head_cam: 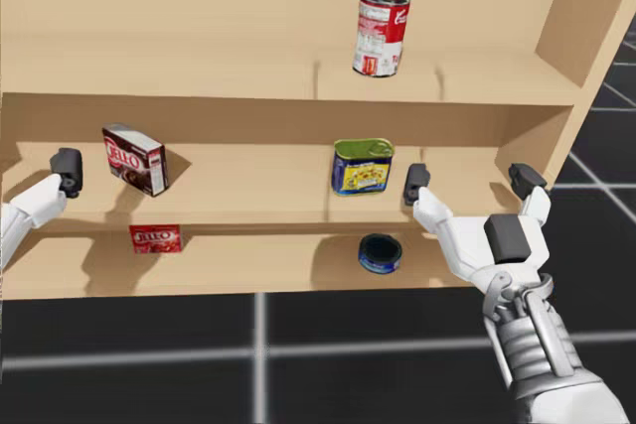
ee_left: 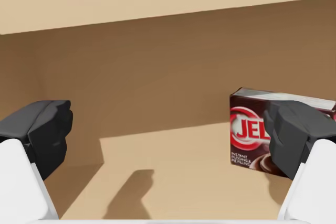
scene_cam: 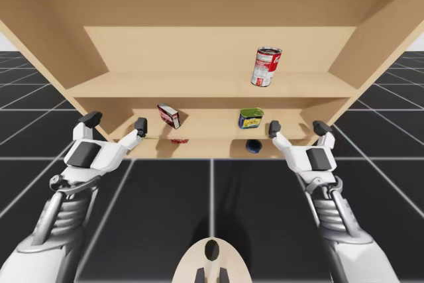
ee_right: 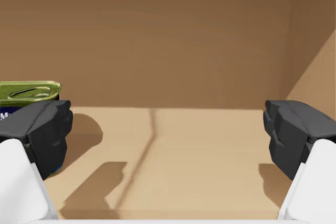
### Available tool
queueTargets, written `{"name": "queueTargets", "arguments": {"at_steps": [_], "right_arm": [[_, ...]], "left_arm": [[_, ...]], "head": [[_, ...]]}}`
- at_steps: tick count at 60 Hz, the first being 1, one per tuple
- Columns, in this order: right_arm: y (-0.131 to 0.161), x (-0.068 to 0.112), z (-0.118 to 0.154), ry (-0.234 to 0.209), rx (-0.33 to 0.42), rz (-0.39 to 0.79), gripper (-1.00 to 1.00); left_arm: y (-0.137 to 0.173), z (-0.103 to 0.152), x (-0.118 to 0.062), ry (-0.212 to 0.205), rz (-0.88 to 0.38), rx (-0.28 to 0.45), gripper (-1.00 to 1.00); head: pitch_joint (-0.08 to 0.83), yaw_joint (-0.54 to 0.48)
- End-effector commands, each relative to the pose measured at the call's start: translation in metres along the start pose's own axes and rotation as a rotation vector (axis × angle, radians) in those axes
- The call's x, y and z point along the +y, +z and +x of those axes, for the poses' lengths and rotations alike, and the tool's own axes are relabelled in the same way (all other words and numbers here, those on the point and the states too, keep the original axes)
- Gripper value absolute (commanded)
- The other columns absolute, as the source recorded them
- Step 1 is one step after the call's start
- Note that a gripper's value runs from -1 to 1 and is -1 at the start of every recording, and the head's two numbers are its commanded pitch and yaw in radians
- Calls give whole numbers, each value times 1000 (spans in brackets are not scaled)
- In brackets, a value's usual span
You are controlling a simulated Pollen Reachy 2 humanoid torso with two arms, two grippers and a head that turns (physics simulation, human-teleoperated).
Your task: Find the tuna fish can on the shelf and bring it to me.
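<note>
Tuna can (head_cam: 380,253) sits on the lowest shelf (head_cam: 258,267); left gripper (scene_cam: 116,122) and right gripper (head_cam: 471,181) hover at the middle shelf (head_cam: 248,186), fingers apart.

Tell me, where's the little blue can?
In the head view, the small round blue can sits on the lowest wooden shelf, right of centre, under the green-topped blue tin.

Simulator test scene: tan shelf unit (scene_cam: 199,85) holding pantry goods, e.g. red-and-white can (scene_cam: 266,66), dark red box (scene_cam: 169,115); black floor (scene_cam: 159,203) ruled with pale grid lines.
</note>
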Motion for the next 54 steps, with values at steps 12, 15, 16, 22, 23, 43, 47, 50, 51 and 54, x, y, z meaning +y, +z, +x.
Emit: {"name": "queueTargets", "arguments": {"at_steps": [12, 15, 16, 22, 23, 43, 47, 50, 51, 54], "right_arm": [[4, 6, 6, -28, 23, 27, -1000], [7, 6, 12, -38, 24, 32, -1000], [8, 7, 13, -46, 25, 35, -1000], [20, 11, 29, -101, 58, 77, -1000], [22, 11, 31, -104, 61, 84, -1000], [90, 34, 32, -106, 199, 228, -1000], [97, 38, 17, -120, 216, 224, -1000], [97, 40, 2, -125, 246, 224, -1000], [97, 40, -1, -116, 246, 223, -1000], [93, 41, -15, -122, 266, 216, -1000]], "left_arm": [[1, 2, -3, 4, -13, -5, -1000], [2, 2, -3, 6, -15, -6, -1000], [2, 2, -3, 7, -15, -6, -1000], [2, 3, -3, 12, -15, -5, -1000], [2, 3, -3, 13, -15, -5, -1000], [4, 4, 0, 25, -11, -6, -1000], [4, 5, 1, 25, -11, -7, -1000], [4, 5, 1, 25, -11, -7, -1000], [4, 5, 1, 25, -11, -7, -1000], [4, 5, 1, 25, -12, -7, -1000]], "head": [[589, -228], [600, -235], [602, -236], [610, -245], [610, -246], [608, -246], [608, -245], [608, -244], [608, -244], [606, -243]]}}
